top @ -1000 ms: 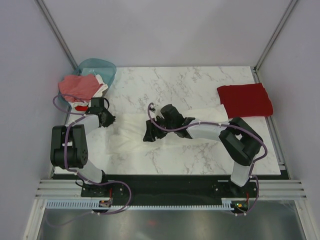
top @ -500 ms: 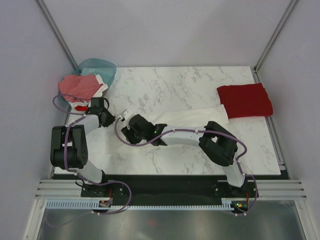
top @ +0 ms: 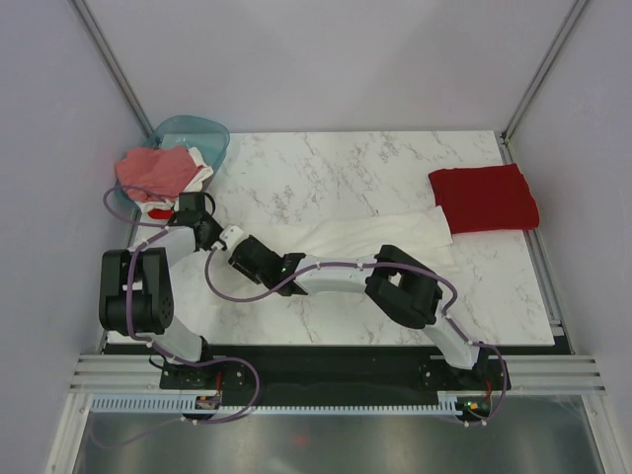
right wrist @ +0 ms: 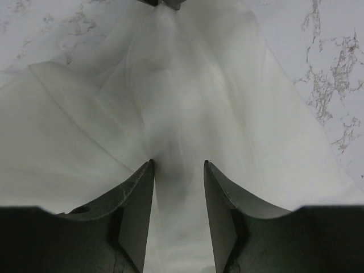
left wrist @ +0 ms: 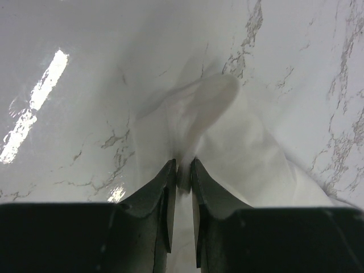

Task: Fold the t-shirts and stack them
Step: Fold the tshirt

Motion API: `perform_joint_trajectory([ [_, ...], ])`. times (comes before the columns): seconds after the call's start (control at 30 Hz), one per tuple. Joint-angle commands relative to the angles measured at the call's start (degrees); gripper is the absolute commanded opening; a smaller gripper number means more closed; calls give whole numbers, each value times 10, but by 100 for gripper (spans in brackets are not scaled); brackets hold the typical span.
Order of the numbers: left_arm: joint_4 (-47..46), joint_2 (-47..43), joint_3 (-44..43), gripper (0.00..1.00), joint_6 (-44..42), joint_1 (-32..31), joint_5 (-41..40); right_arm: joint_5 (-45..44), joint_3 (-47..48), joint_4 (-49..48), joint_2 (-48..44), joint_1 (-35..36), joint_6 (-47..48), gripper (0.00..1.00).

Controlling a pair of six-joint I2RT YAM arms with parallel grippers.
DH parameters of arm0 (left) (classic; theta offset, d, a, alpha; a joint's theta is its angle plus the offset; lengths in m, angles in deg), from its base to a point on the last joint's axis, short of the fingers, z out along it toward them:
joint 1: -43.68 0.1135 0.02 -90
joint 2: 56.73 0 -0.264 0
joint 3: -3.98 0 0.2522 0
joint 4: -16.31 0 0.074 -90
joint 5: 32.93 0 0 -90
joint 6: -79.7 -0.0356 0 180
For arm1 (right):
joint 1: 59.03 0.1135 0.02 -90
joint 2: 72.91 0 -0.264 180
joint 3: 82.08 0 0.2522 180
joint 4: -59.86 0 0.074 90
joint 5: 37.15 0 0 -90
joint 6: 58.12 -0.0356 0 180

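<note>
The left gripper (left wrist: pixel 183 166) pinches a fold of the white t-shirt (left wrist: pixel 227 142) on the marble worktop (left wrist: pixel 74 114), while the right gripper (right wrist: pixel 178 165) straddles another ridge of it, jaws apart.

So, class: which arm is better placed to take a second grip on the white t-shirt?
Right. The right tool stands open astride a ridge of the white t-shirt; the left tool is shut on it.
</note>
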Motion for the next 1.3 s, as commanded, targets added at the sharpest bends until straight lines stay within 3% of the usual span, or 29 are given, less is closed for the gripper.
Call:
perform_joint_trajectory([
  [0.0, 6, -14, 1, 24, -11, 1, -8, -12, 38, 5, 15, 4, 17, 48],
  [0.23, 7, -3, -5, 23, -12, 0, -6, 46, -8, -15, -31, 5, 13, 12],
  [0.37, 7, -2, -5, 23, -12, 0, -7, 80, -46, -20, -65, 10, 12, 4],
  [0.7, 16, 22, -19, 20, -13, 0, -9, 156, -127, -7, -139, 17, -24, 11],
  [0.83, 15, 19, -18, 20, -13, 0, -12, 210, -161, -4, -154, 17, -41, 34],
  [0.97, 15, 17, -17, 20, -13, 0, -12, 273, -191, -14, -179, 16, -58, 43],
  [1.03, 15, 14, -15, 20, -13, 1, -13, 268, -213, -29, -200, 16, -70, 58],
  [1.27, 1, -49, 17, 22, -9, -1, -21, 245, -295, -96, -269, -51, -161, 56],
])
